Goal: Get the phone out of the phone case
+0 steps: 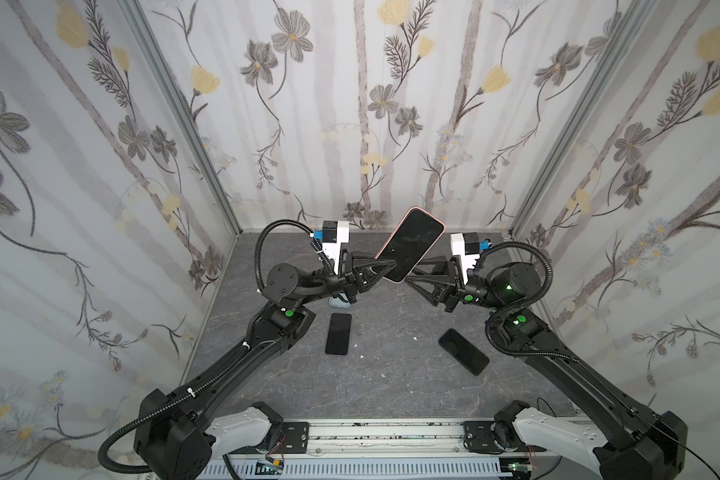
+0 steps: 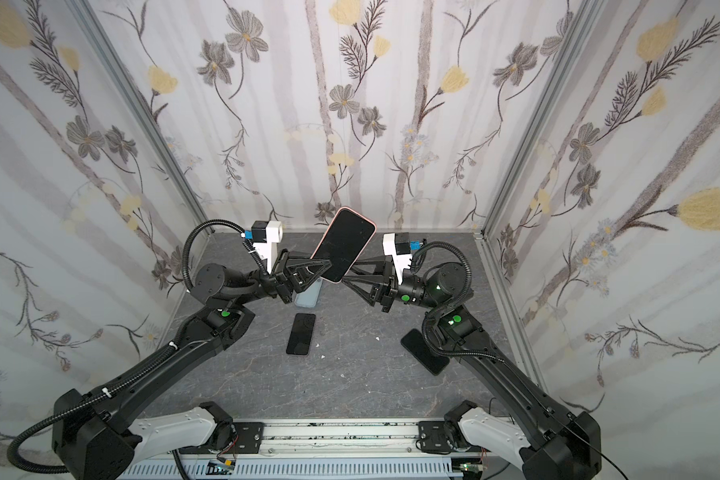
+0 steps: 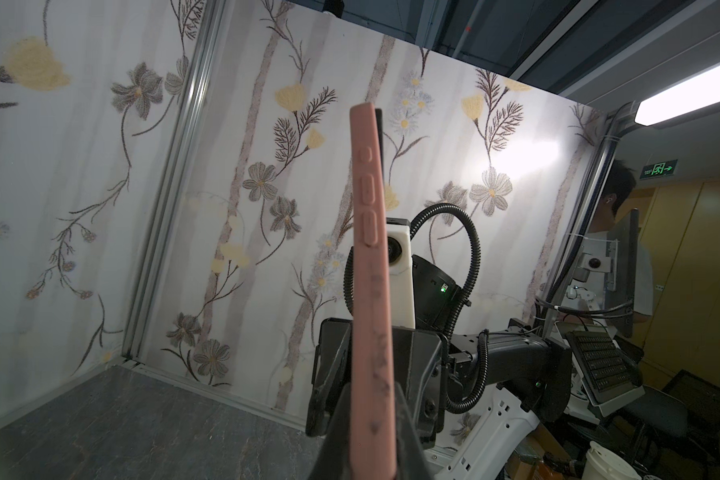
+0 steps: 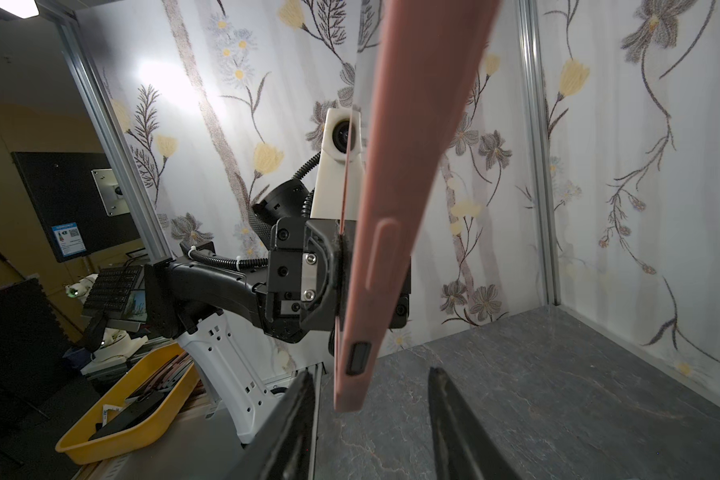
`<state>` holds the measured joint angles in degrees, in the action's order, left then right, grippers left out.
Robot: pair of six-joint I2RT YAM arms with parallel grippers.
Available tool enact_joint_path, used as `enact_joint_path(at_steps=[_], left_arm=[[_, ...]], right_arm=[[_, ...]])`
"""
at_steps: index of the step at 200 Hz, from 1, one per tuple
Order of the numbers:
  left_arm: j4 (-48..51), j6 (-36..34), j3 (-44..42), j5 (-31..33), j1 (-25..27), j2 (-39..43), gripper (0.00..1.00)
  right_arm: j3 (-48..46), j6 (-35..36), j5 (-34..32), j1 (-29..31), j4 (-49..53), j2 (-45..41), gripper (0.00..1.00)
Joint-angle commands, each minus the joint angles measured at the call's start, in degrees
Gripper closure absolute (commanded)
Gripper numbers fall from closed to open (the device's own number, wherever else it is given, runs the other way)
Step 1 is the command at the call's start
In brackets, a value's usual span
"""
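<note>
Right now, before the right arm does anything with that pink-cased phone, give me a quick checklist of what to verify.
1. Is the left gripper shut on the pink case: ok.
2. Is the phone held above the table: ok, tilted, screen up.
3. Does the right gripper have a hold: not ok, jaws open.
4. Is the case's lower corner between the right gripper's fingers: ok.
5. Is the phone loosened in the case: cannot tell.
6. Is the black phone on the table away from both grippers: ok.
</note>
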<state>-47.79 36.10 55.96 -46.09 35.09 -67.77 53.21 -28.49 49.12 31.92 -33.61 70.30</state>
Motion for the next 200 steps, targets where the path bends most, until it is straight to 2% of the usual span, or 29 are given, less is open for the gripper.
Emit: enact_joint_path(at_steps=[1,200], left_arm=[[-4.7,0.6,0.1,-0.4,0.3,-0.2,1.0],[-4.6,0.2,-0.4,-2.1,1.3,-0.7,1.0]], right_arm=[[0.8,-0.6,-0.6,0.9,-2.4,0.5,0.56],[2.2,1.0,-1.3,2.6,1.3,1.4,0.8]])
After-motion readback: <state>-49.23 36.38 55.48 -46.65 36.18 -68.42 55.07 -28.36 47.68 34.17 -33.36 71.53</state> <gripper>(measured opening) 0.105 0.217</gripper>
